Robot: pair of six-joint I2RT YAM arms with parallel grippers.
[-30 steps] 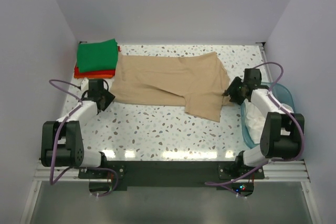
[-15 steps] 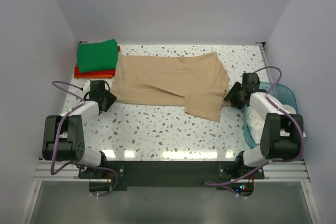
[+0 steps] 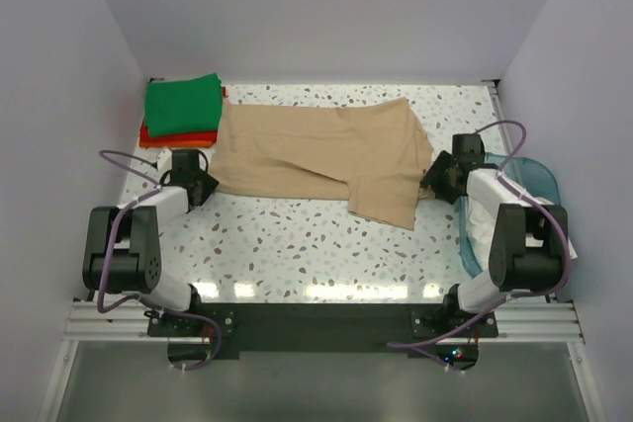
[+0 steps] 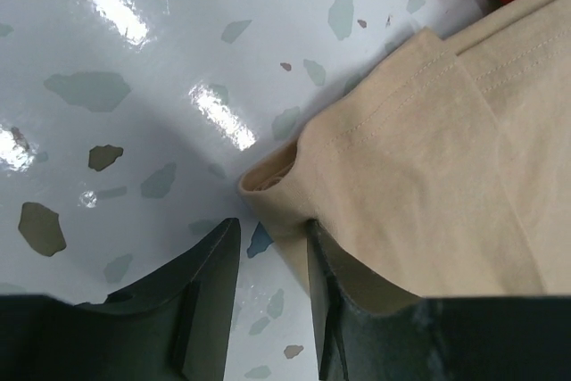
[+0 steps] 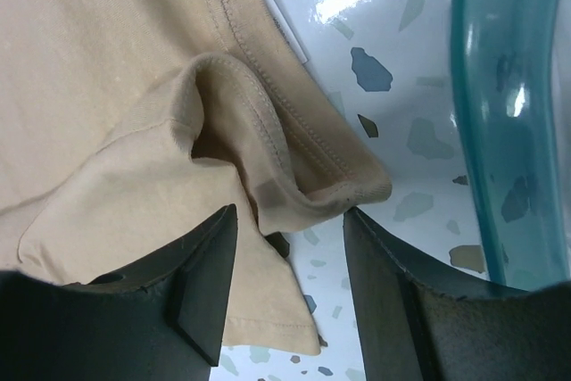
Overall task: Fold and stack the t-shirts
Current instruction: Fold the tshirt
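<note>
Two jaw pairs, one tan t-shirt (image 3: 307, 150).
Your left jaws narrowly straddle its corner; your right jaws gape wider round a fold.

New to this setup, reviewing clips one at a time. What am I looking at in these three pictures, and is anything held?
A robot's left arm and right arm are bolted at the near edge of a table. The wide picture looks down from above and behind them; the other two come from cameras on each wrist. A tan-beige t-shirt lies spread out. At the back left, a green t-shirt sits folded on a red-orange t-shirt. On the right, a blue tub holds whitish cloth. The left fingers straddle one corner of the tan shirt, the right fingers a folded hem; both are open, nothing is gripped yet.
</note>
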